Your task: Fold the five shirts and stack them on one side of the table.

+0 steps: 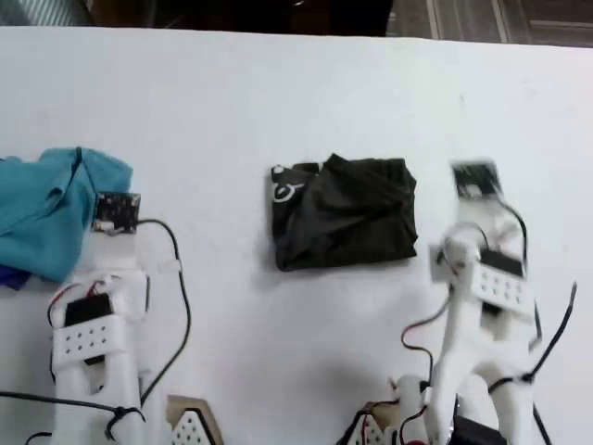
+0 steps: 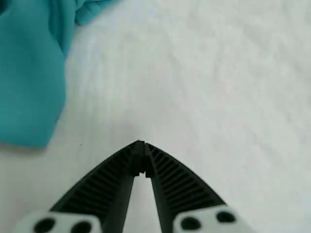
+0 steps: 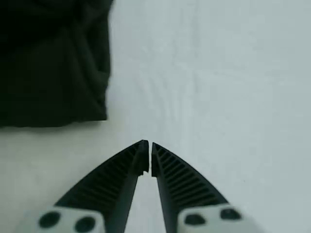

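At the right wrist: right end effector [image 3: 146,145] is clenched tip to tip with nothing between the jaws, hovering over bare tabletop [image 1: 278,93]. Black shirt [image 3: 48,63] is near it, off to its left and slightly ahead. A strip of bare tabletop separates them, no contact.

Left end effector [image 2: 141,145]: same story, clamped together and empty, over bare tabletop. Teal shirt [image 2: 29,73] lies just beside it on its left, not touching.

From the high view, black shirt sits mid-table as a compact rectangle and looks folded already. Its long axis runs side to side, with a white print at its left end. It lies between the two arms, clearly nearer the right one.

Teal shirt is at the far left edge, rumpled and partly cut off. A sliver of darker blue fabric [image 1: 9,276] pokes out below it. Can't tell if that heap is the stack or shirts waiting to be folded.

My read: the fold on the black one is done and the remaining step is moving it to the stack side. Right arm is the natural pick. It would need to open, swing left and take the near short edge. If the stack goes left, the shirt travels along its own long axis toward the left arm. Risk: a one-edge pinch could let the folds spill.
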Action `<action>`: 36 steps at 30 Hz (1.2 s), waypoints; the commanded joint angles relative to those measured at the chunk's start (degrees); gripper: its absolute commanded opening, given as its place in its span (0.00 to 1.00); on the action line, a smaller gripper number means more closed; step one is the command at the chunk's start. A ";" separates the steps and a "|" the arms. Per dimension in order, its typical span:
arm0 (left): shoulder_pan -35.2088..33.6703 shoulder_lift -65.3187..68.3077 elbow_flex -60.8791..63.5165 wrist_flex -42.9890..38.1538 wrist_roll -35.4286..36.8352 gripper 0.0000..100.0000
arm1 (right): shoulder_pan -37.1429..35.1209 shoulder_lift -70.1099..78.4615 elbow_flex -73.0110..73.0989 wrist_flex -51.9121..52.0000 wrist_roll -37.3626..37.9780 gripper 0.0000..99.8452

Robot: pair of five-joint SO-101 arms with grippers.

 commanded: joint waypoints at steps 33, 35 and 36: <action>-0.35 -1.58 3.03 -5.63 -0.18 0.03 | -32.31 83.65 -117.71 46.81 -2.90 0.02; -0.35 -1.58 3.03 -5.63 -0.18 0.03 | -29.93 83.30 -116.48 46.81 -2.90 0.02; -0.35 -1.58 3.12 -5.63 -0.18 0.03 | -28.97 82.95 -115.25 46.81 -2.90 0.02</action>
